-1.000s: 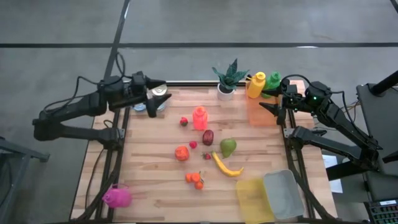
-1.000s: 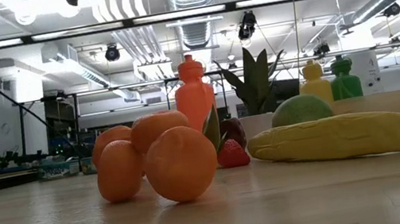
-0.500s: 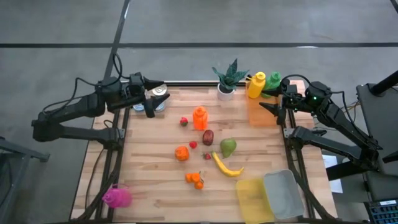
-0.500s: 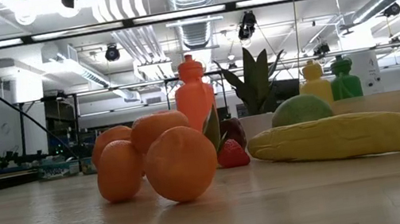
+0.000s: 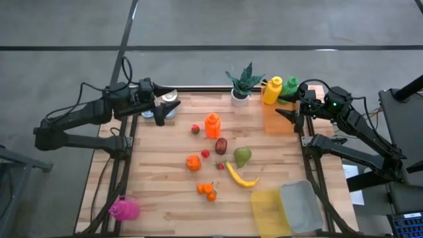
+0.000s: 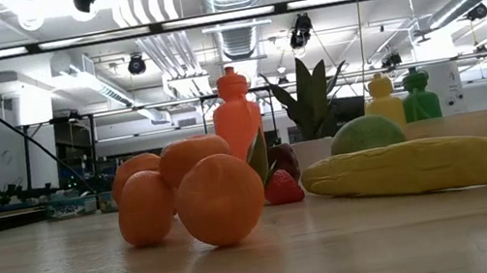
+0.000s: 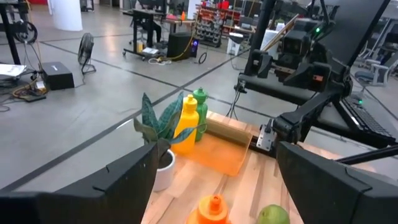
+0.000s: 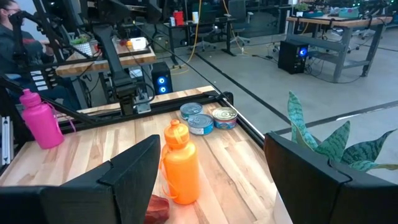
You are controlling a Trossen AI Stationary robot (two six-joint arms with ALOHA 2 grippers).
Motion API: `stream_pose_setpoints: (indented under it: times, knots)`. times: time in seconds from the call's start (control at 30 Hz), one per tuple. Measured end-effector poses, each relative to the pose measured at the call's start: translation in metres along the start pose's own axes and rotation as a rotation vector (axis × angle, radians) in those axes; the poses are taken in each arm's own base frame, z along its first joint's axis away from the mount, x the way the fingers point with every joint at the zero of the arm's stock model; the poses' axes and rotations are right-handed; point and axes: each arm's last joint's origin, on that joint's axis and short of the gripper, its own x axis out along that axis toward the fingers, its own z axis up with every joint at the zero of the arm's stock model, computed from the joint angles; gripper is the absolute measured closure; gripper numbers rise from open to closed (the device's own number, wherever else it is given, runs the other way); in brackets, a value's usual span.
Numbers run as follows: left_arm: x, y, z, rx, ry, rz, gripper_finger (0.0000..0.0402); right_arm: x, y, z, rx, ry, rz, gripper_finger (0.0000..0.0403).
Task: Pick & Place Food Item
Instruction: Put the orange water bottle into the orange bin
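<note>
Food lies mid-table: a yellow banana point(image 5: 241, 177), a green pear point(image 5: 242, 157), a dark red fruit point(image 5: 221, 145), an orange fruit point(image 5: 193, 162), a cluster of small oranges point(image 5: 207, 191) and strawberries point(image 5: 195, 129). An orange bottle point(image 5: 212, 125) stands among them. My left gripper point(image 5: 165, 106) hovers open above the table's far left corner, level, over some tins point(image 5: 170, 100). My right gripper point(image 5: 285, 114) hovers open at the far right, over an orange tray point(image 5: 277, 120). Both wrist views show empty space between the fingers of the left gripper point(image 7: 211, 180) and of the right gripper point(image 8: 211, 180).
A potted plant point(image 5: 243, 84), a yellow bottle point(image 5: 271, 90) and a green bottle point(image 5: 291, 88) stand along the far edge. A yellow container point(image 5: 269, 210) and a clear one point(image 5: 301, 205) sit at the near right corner. A pink bottle point(image 5: 124, 209) stands at the near left.
</note>
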Motion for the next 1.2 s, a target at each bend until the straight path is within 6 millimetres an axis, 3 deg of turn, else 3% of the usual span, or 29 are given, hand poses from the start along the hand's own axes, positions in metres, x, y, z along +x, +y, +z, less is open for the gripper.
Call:
stream_pose_setpoints:
  times: [0.33,0.97,1.2]
  knots:
    - [-0.0004,0.0016,-0.0099,0.002,0.102,0.016,0.0069,0.0,0.0,0.0,0.0,0.0,0.0,0.0117]
    - [-0.0004,0.0016,-0.0098,-0.013,0.101,0.017,0.0069,-0.0001,0.0,0.0001,0.001,-0.001,0.0,0.0117]
    - [-0.0004,0.0016,-0.0099,-0.011,0.101,0.017,0.0069,0.0036,-0.0013,0.0019,0.074,-0.012,0.001,0.0117]
